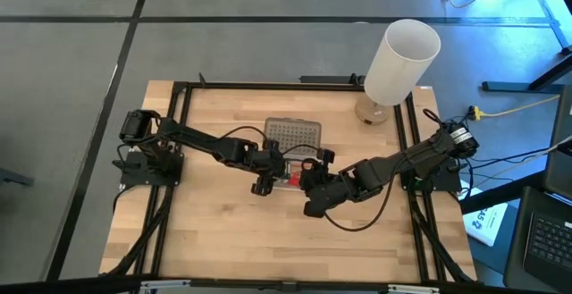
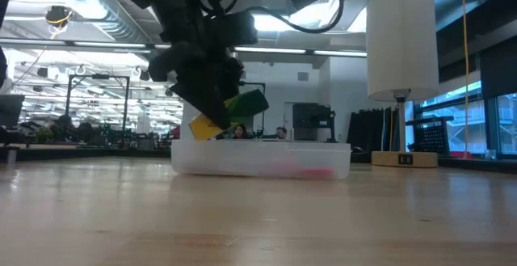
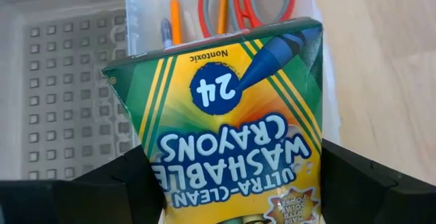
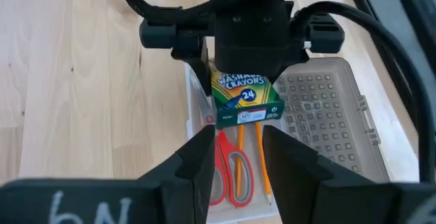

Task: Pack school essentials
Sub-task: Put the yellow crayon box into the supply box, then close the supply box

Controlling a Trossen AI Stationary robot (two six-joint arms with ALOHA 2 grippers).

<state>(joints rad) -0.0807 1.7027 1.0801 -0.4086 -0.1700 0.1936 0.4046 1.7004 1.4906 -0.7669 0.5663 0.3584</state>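
Note:
My left gripper point(image 3: 231, 176) is opening on the green-yellow crayon box point(image 3: 225, 115), which hangs over the clear case point(image 2: 258, 159). In the case lie the red-handled scissors point(image 3: 245, 3), two orange pencils point(image 3: 175, 16) and the purple pen point(image 3: 165, 32). A pink blur point(image 2: 303, 171) shows through the case wall. My right gripper point(image 4: 235, 149) is open and hovers over the case's other end, facing the crayon box point(image 4: 245, 98). The grey dimpled lid point(image 1: 292, 133) lies flat beside the case on its far side. My left gripper has the crayon box between its two fingers point(image 3: 129, 183), which sit on the narrow sides point(image 3: 153, 183) of the end nearest the wrist. The fingers slant down from above. The box is lifted and tilted, with its free end point(image 2: 206, 127) higher than the gripper's end.
The tall white cylinder point(image 1: 402, 62) stands on a wooden base near the table's far right corner. A black frame point(image 1: 179, 106) runs around the tabletop. Bare wood lies on the near side of both grippers.

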